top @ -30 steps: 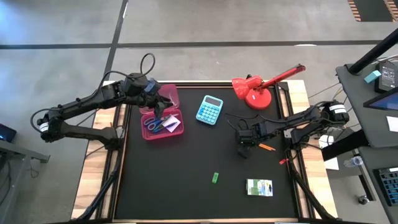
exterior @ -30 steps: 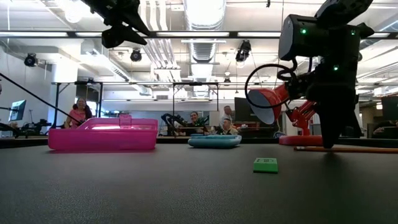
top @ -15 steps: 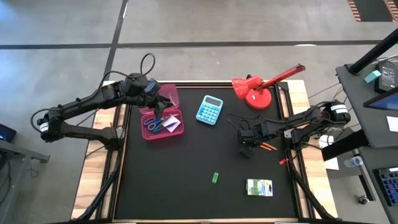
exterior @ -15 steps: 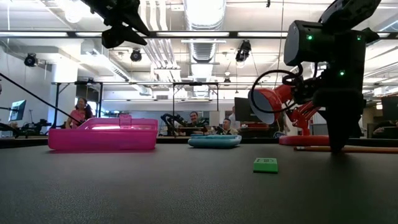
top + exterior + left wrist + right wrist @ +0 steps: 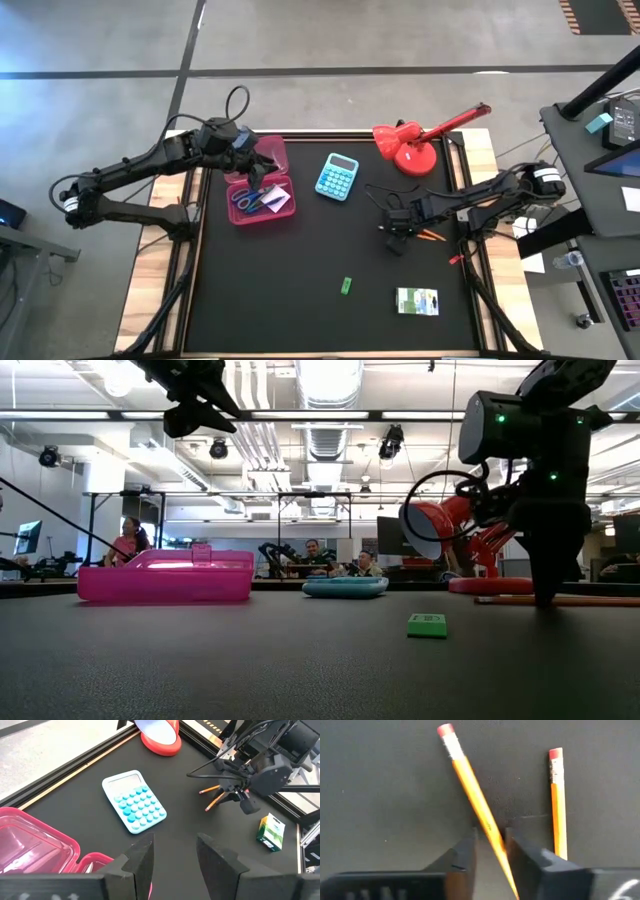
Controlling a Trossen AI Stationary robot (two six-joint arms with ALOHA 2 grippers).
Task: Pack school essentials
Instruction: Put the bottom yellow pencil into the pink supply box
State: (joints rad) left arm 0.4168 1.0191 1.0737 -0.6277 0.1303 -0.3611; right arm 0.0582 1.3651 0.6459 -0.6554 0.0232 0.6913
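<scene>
Two orange pencils lie flat on the black table near its right edge. My right gripper (image 5: 491, 832) points down over them, open, with its fingertips close on either side of one pencil (image 5: 470, 785); the other pencil (image 5: 558, 810) lies beside it. In the high view this gripper (image 5: 402, 232) is right of centre. My left gripper (image 5: 175, 852) hovers open and empty above the pink box (image 5: 258, 185), which holds blue-handled scissors (image 5: 248, 198) and a note pad (image 5: 279, 201). A green eraser (image 5: 346, 286) and a white-green packet (image 5: 416, 300) lie near the front.
A blue calculator (image 5: 338, 177) lies at the centre back. A red lamp (image 5: 412, 148) stands at the back right, close behind my right arm. A small red item (image 5: 455, 259) lies by the right rim. People sit in the room beyond the table.
My right gripper has shifted a little toward the table's right edge and down onto the pencils. My left arm has kept still.
</scene>
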